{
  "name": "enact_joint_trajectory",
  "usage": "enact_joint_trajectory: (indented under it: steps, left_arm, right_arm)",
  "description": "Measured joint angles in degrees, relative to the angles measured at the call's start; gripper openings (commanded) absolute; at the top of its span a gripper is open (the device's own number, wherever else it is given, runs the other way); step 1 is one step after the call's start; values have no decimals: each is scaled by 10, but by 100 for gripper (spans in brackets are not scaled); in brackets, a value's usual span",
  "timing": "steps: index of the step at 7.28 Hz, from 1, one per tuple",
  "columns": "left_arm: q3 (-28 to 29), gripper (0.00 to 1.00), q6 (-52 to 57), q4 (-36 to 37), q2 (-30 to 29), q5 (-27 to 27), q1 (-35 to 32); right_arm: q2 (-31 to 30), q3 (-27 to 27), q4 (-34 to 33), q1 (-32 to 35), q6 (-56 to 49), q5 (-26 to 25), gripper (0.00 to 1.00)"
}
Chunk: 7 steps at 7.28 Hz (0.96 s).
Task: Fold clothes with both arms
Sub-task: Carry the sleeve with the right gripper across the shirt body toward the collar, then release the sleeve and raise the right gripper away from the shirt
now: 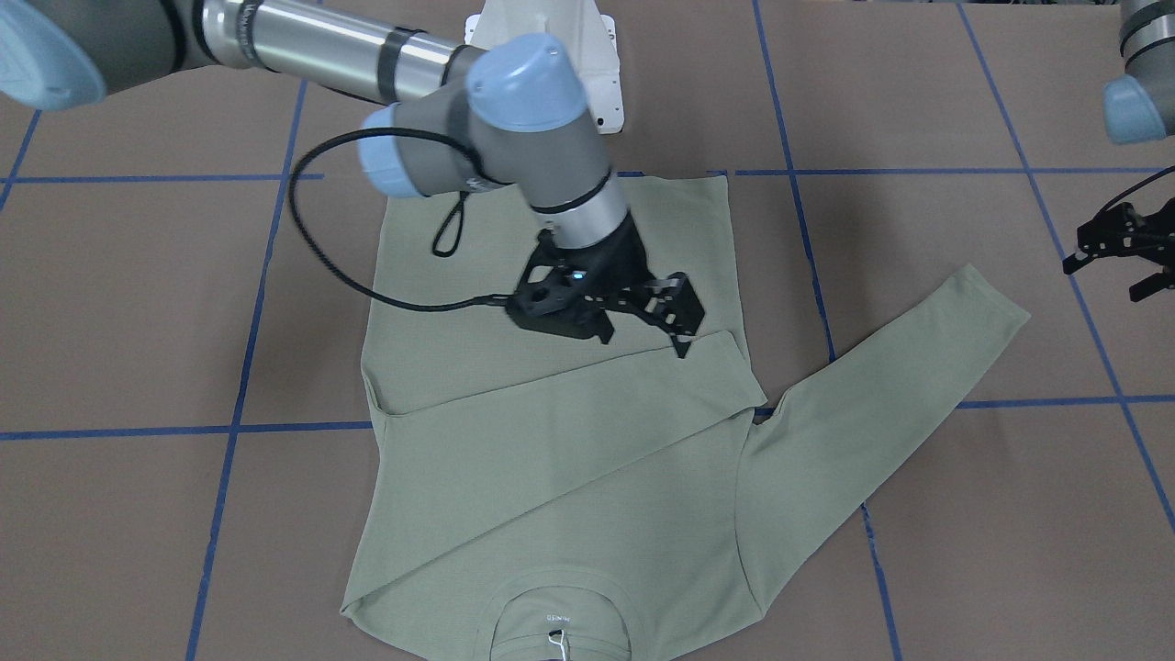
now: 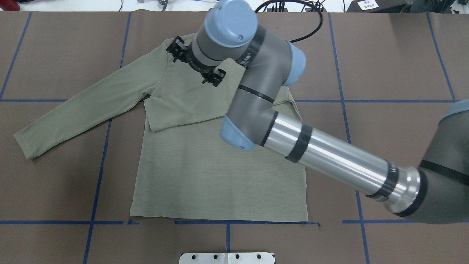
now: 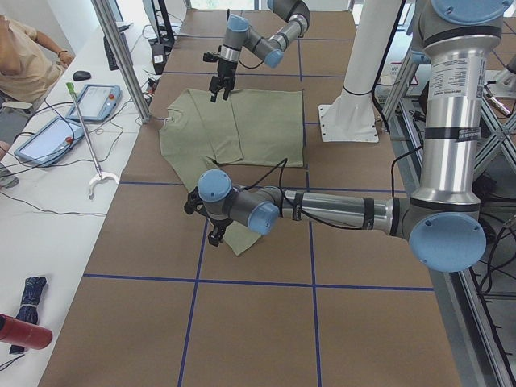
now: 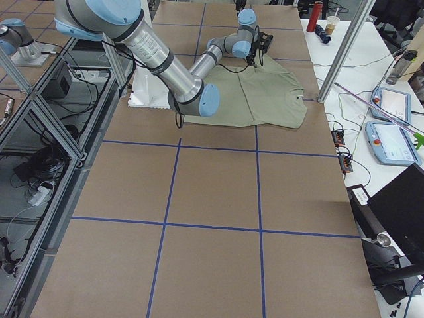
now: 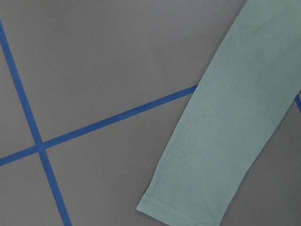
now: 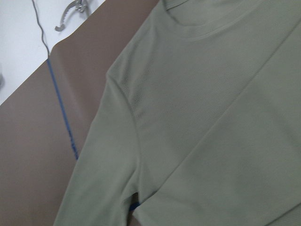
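1. We are looking at the shirt lying flat in the middle of the table, hem toward the robot's edge, collar toward the far edge. One sleeve is lying folded across the chest.
2. The other sleeve is stretching slantwise toward the table's left end. Its cuff is lying just beside the left pincer, which is hanging open and empty and is the nearer one.
3. The right pincer is hovering open over the folded sleeve's end, gripping nothing. We are judging that its arm, spanning the shirt body, is standing in the fold's path.
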Motion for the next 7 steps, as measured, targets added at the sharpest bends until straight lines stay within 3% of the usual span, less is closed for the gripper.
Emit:
enact_joint_trajectory:
  steps: [2,3,5,7]
  left_arm:
    - [102,94,-30,-57,-25,0,21]
    - [135,92,-47,-72,-33,0,30]
    - [156,83,-78,-80,-38,0,47]
    - [156,78,-98,-82,-38,0,62]
  right_arm:
    - [-139,113,-7,65,-69,78,99]
    - [-186,139,-6,92,-93,106,99]
    - [-265,173,-3,133,-129,142,99]
    - [-294,186,-2,142,-154,145,99]
